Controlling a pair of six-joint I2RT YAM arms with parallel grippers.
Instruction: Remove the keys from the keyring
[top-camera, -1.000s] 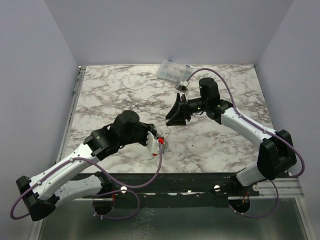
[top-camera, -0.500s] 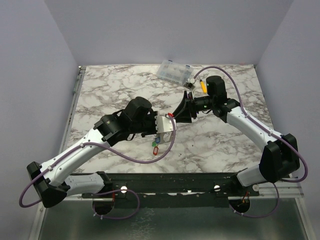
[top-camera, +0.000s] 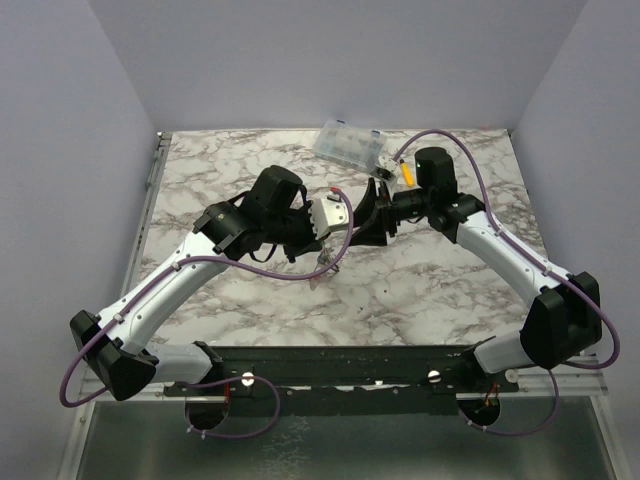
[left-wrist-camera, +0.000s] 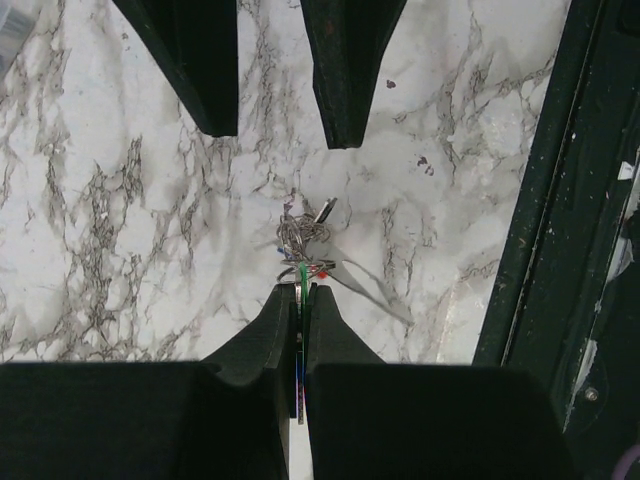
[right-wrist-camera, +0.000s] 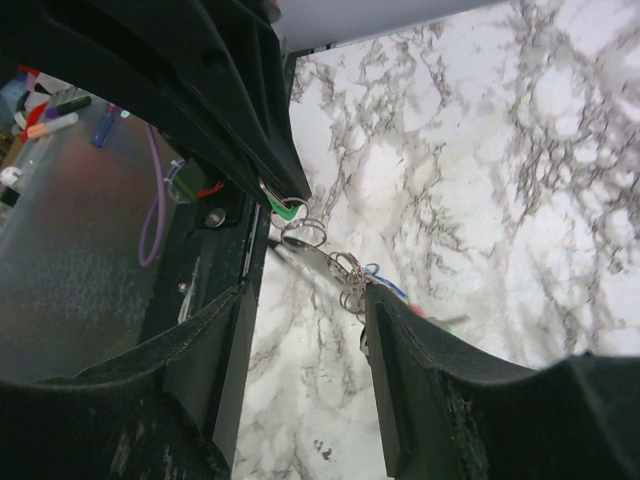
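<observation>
My left gripper (top-camera: 328, 243) is shut on a green key tag (left-wrist-camera: 300, 285) and holds the bunch off the marble table. The rest of the keys and small split rings (left-wrist-camera: 305, 232) dangle past its fingertips (left-wrist-camera: 275, 320). From above the bunch (top-camera: 322, 264) is a small tangle. In the right wrist view the grey metal keyring (right-wrist-camera: 318, 256) hangs slanted from the green tag (right-wrist-camera: 290, 208), with blue (right-wrist-camera: 385, 283) and red (right-wrist-camera: 415, 310) keys at its far end. My right gripper (right-wrist-camera: 308, 295) is open. The bunch hangs just beyond its jaws, level with the gap between them and untouched. Seen from above, this gripper (top-camera: 362, 222) faces the left one.
A clear plastic compartment box (top-camera: 349, 145) lies at the back of the table, behind the right wrist. The table's dark front rail (left-wrist-camera: 560, 220) runs well in front of the hanging bunch. Marble surface (top-camera: 220, 190) extends to the left and back.
My left arm has moved the bunch slightly back and right, close to the right gripper. The right gripper has shifted slightly back and right.
</observation>
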